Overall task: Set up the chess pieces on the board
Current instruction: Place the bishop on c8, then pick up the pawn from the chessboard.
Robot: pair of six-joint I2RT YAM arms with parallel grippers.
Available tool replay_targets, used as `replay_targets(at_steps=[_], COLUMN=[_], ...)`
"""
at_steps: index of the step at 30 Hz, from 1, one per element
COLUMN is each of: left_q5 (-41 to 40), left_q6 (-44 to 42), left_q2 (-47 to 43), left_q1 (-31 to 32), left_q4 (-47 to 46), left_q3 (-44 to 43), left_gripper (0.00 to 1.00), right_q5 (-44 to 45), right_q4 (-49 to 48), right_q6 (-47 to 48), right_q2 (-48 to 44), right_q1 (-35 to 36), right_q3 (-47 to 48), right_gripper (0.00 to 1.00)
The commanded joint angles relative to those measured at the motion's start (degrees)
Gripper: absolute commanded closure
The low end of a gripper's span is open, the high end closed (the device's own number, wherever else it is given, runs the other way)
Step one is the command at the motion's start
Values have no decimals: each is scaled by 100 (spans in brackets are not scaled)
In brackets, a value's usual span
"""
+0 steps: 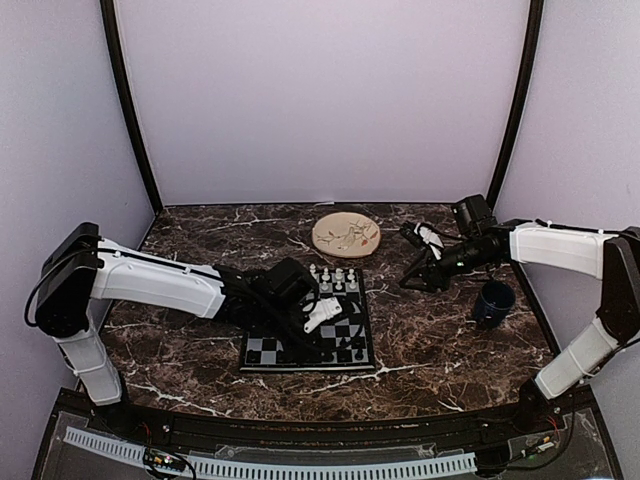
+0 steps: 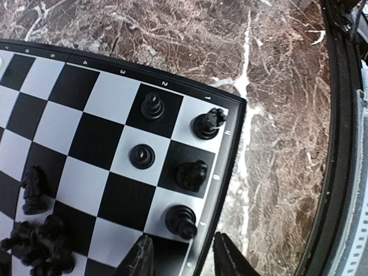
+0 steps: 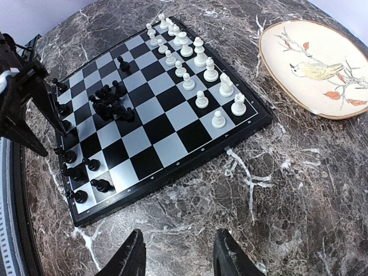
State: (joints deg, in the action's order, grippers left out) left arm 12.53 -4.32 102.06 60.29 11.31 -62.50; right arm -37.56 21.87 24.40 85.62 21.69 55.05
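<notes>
The left gripper (image 2: 183,260) is hovering with fingers apart and empty over the chessboard (image 3: 172,150) corner where five black pieces (image 2: 191,175) are standing, while the right gripper (image 3: 179,261), likewise spread, is hanging above the marble table (image 3: 287,201), white pieces (image 3: 201,99) lining the plate-side (image 3: 322,95) rows.

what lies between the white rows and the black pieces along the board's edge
A loose heap of black pieces and one stray black piece on the board; the right wrist view shows both.

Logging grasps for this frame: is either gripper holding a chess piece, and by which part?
Nothing is held. The left gripper and the right gripper are both open, with nothing between their fingers.
</notes>
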Motion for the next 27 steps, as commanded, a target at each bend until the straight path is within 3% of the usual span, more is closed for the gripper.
replay_targets(at_steps=[1,8,16,27], left_q5=[19,-1146,-1084,-1436], left_q6=[-96,-194,446,1008], left_q2=[-888,-1380,-957,41], left_q1=[22,-305,-1360,-1427], left_q4=[447,1069,1400,1530], left_q3=[-280,-553,-546,-853], left_gripper=[60,56,59,58], right_q5=[-111,-96,-18,1], right_q4=[-36,154,111,96], right_q6=[32,77,112,162], right_q2=[49,-6,-80,-72], right_q1=[-17,-16,-18,-17], right_q3=[81,258,176,139], right_gripper=[59,59,59,59])
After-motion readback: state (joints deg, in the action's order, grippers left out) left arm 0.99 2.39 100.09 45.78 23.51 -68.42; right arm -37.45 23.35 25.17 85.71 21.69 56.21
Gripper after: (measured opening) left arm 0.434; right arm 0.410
